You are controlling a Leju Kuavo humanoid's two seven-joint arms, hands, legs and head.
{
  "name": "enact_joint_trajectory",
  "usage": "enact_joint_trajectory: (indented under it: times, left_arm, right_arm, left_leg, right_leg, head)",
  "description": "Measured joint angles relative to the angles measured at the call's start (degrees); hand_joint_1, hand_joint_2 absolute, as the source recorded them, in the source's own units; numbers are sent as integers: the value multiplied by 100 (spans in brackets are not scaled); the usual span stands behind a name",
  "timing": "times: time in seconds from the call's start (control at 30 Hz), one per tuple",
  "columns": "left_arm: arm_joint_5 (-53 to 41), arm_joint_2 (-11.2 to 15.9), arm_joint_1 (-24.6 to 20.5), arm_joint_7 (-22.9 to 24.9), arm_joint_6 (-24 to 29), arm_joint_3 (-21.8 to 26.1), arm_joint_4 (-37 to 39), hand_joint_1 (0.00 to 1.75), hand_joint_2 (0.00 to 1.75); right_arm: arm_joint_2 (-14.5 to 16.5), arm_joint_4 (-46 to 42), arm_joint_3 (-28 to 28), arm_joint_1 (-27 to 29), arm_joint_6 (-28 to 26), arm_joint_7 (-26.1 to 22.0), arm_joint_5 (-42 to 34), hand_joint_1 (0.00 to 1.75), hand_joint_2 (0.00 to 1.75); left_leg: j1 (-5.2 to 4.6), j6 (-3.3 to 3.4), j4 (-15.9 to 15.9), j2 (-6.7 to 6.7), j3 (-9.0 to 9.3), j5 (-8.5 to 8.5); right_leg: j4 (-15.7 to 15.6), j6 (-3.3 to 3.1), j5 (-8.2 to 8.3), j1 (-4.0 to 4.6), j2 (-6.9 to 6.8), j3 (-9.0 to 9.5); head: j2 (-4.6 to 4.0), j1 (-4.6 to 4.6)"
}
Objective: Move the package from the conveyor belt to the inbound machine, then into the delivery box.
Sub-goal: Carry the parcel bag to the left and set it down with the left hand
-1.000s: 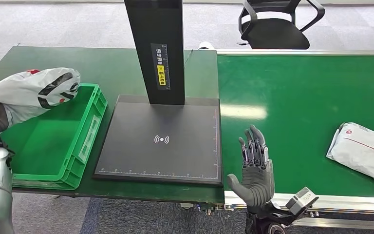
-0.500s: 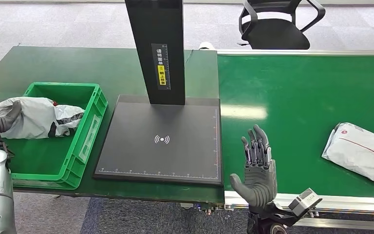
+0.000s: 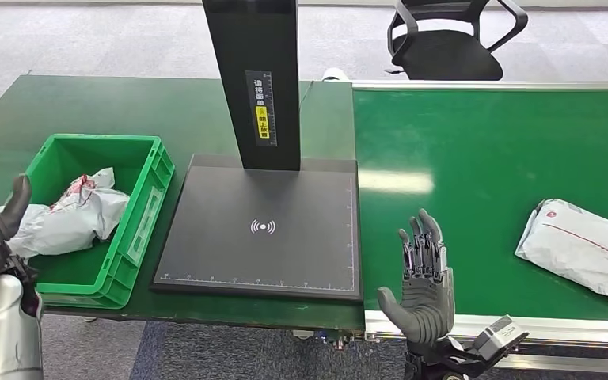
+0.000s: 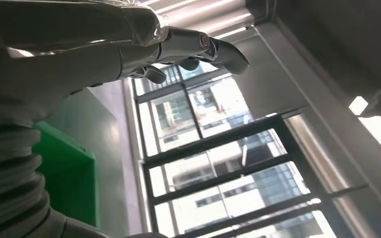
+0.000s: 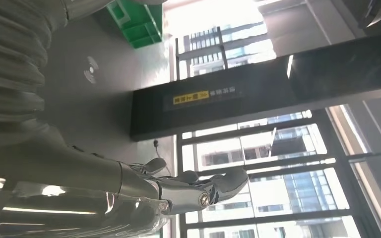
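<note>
A crumpled white package [image 3: 75, 212] with red and black print lies inside the green delivery box [image 3: 144, 207], its left end reaching towards the box's left side. My left hand [image 3: 0, 226] is just outside that left side, fingers spread and holding nothing; in the left wrist view this hand [image 4: 129, 54] has its fingers stretched out and empty. My right hand [image 3: 423, 273] is raised over the belt's front edge, palm open and fingers up. A second white package [image 3: 586, 249] lies on the green conveyor belt [image 3: 483, 150] at the right, well apart from my right hand.
The inbound machine's black plate [image 3: 285, 253] lies between box and belt, with its black column [image 3: 253, 71] at the back. The plate [image 5: 94, 69] and column [image 5: 258, 99] also show in the right wrist view. A black office chair [image 3: 443, 39] stands beyond the belt.
The package dropped from above the box into it. My left hand let it go and drew back to the box's left side. The package on the belt drifted slightly left.
</note>
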Motion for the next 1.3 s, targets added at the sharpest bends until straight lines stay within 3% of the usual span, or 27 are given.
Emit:
enact_joint_trajectory:
  times: [0.13, 0.23, 0.4, 0.5, 0.67, 0.9, 1.3]
  left_arm:
    - [330, -494, 1011, -371, 87, -510, -1186, 0, 175]
    - [259, -823, 1579, -394, -111, -1212, -1576, 0, 175]
    - [-38, -1357, 1900, -242, -743, -2447, -1290, 0, 175]
    - [12, -1650, 1919, -215, -1114, -2911, -827, 0, 175]
    - [19, -1918, 1988, -81, -1551, -3031, -241, 0, 175]
    - [-275, -2138, 2207, 134, -1702, -2929, -89, 0, 175]
    - [-322, -2249, 2322, 179, -1722, -2802, -82, 0, 175]
  right_arm:
    - [29, -2, 1, 26, -755, -127, 505, 0, 175]
    - [77, -2, 42, 29, -1488, -167, 1005, 0, 175]
    - [184, 38, 260, 8, -2194, 21, 1653, 0, 175]
    - [256, 172, 421, -24, -2361, 109, 1766, 0, 175]
    - [307, 510, 487, -29, -2366, 106, 1566, 0, 175]
    - [335, 802, 522, -28, -2213, 194, 1559, 0, 175]
    - [370, 985, 566, -28, -2202, 207, 1559, 0, 175]
  left_leg:
    - [-4, 2, 1, -3, 1, -8]
    - [-5, 3, 1, -11, 2, -9]
    - [-3, 3, 0, -22, 10, -8]
    - [-3, 3, 0, -22, 14, -7]
    - [-1, 3, 0, -23, 14, -8]
    - [-1, 3, -1, -23, 11, -8]
    - [0, 2, -1, -24, 13, -8]
  right_leg:
    - [-4, 2, -7, -5, -2, 2]
    - [-6, 4, -8, -6, -11, 8]
    - [-6, 4, -8, -5, -17, 24]
    - [-5, 4, -7, -4, -17, 28]
    - [-5, 3, -8, -2, -17, 26]
    - [-5, 3, -10, -2, -17, 25]
    - [-4, 3, -10, -1, -18, 26]
  head:
    - [0, 0]
    - [0, 0]
    - [0, -1]
    - [0, -1]
    - [0, -1]
    - [0, -1]
    - [0, -2]
